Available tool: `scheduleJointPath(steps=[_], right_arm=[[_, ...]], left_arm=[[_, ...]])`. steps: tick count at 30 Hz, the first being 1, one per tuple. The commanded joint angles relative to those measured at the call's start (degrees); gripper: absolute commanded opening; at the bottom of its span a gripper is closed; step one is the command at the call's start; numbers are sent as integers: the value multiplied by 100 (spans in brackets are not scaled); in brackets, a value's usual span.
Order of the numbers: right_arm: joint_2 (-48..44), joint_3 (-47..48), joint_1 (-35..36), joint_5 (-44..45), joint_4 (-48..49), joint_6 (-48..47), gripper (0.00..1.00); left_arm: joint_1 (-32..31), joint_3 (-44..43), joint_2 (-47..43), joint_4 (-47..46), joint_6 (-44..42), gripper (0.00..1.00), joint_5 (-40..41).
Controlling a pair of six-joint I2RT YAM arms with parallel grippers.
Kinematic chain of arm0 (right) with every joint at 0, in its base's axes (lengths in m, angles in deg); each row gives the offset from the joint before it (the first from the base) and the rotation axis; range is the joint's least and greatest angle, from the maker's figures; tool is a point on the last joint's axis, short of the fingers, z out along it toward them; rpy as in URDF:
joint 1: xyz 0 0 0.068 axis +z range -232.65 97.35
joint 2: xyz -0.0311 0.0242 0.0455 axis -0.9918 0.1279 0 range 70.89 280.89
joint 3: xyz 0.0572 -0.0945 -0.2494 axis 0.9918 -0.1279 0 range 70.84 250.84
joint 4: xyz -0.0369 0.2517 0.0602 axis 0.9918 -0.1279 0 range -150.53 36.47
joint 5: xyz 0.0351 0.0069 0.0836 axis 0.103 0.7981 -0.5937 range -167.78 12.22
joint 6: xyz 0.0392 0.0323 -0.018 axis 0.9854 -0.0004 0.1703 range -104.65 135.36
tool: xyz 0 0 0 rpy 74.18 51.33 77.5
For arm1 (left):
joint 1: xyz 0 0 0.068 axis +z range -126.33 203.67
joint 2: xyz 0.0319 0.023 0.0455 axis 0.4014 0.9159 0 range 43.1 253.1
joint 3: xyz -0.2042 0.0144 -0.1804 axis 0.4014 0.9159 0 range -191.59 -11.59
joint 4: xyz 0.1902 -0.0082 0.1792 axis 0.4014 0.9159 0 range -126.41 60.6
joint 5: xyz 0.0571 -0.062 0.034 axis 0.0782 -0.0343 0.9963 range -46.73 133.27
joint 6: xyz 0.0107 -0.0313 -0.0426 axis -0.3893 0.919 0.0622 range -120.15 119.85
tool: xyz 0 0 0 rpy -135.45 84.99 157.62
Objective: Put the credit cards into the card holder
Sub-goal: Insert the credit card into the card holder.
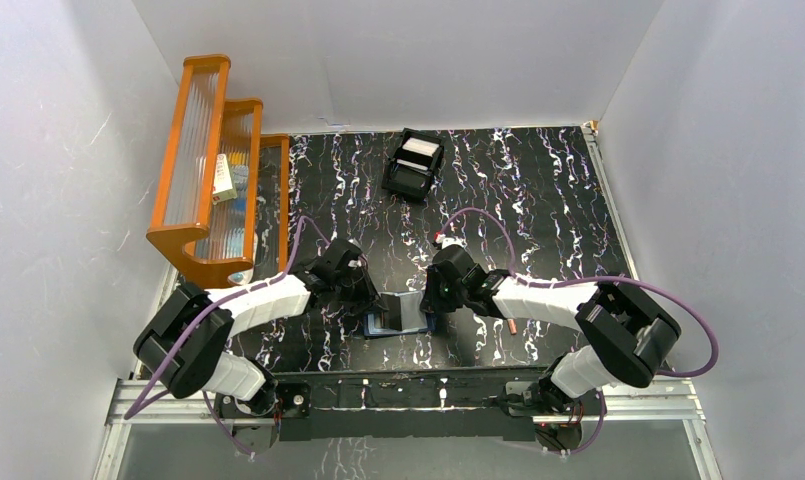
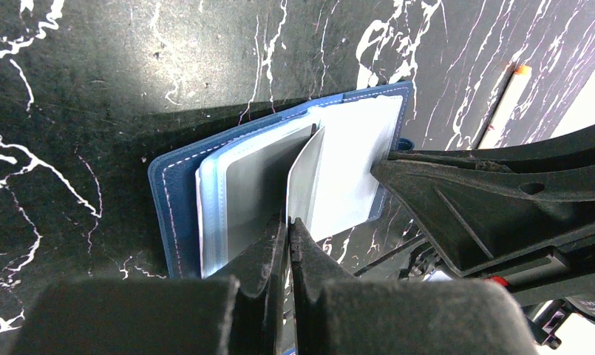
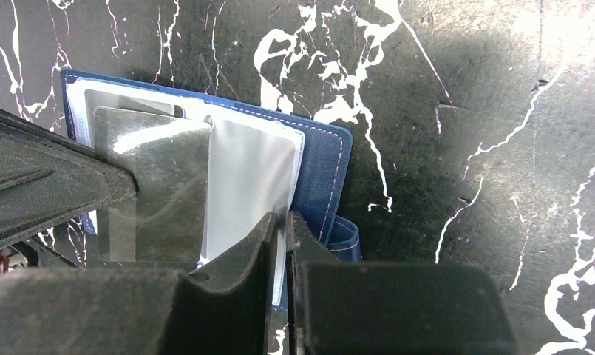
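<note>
Card holder [image 1: 403, 313] lying open on the bench [image 1: 538, 200] between the arms: the left gripper [image 2: 288, 222] is clenched on one clear sleeve [image 2: 305, 177], standing it upright, and the right gripper [image 3: 283, 220] is nearly closed on what appears to be the right-hand leaf's edge. Neither gripper carries a card, and whether any sleeve is already filled cannot be told — pale flat pieces, probably the credit cards [image 1: 419, 152], sit in the black box [image 1: 406, 180] well apart, so the loading seems largely undone
</note>
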Motion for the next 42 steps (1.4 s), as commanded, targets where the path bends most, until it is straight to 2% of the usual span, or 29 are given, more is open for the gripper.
scheduleJointPath(steps=[1, 15, 26, 36, 42], right_arm=[[67, -53, 31, 43, -62, -3, 18], [69, -36, 35, -22, -38, 23, 18], [-14, -125, 36, -53, 8, 88, 18], [5, -214, 31, -243, 222, 206, 20], [-159, -154, 28, -325, 146, 315, 26]], left_arm=[[0, 0, -11, 548, -15, 0, 232], [0, -60, 494, -102, 254, 0, -87], [-6, 305, 94, -448, 346, 0, 631], [-237, 661, 9, -1140, 372, 0, 863], [-255, 493, -78, -694, 195, 25, 931]])
